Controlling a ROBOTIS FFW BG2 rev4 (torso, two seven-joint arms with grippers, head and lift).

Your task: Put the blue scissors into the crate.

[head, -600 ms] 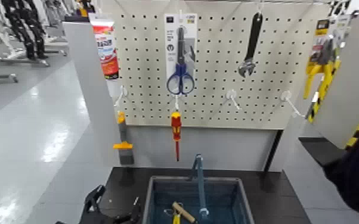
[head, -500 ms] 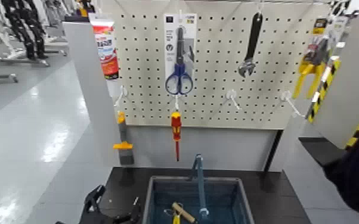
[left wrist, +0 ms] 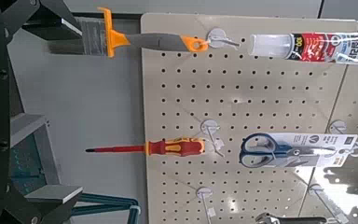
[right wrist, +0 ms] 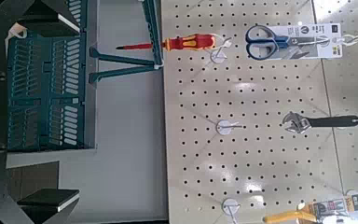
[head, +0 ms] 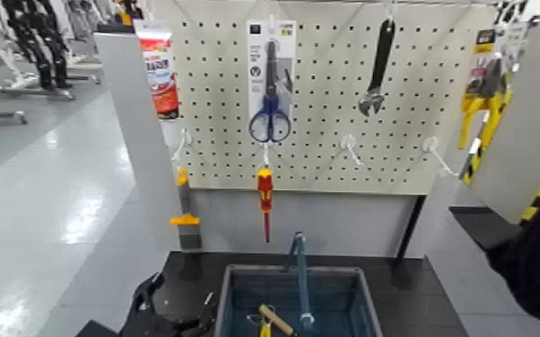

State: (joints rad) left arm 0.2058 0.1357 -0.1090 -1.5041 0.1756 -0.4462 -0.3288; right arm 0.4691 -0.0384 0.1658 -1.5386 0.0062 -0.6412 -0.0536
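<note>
The left gripper point(head: 170, 309), spread and empty, waits left of the crate point(head: 296, 303); the blue scissors point(head: 271, 99) hang on the far pegboard point(head: 327, 161).

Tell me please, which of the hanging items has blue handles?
The scissors, fixed on a white card directly above the red-and-yellow screwdriver. Only they have blue loops; the wrench has a black handle.
</note>
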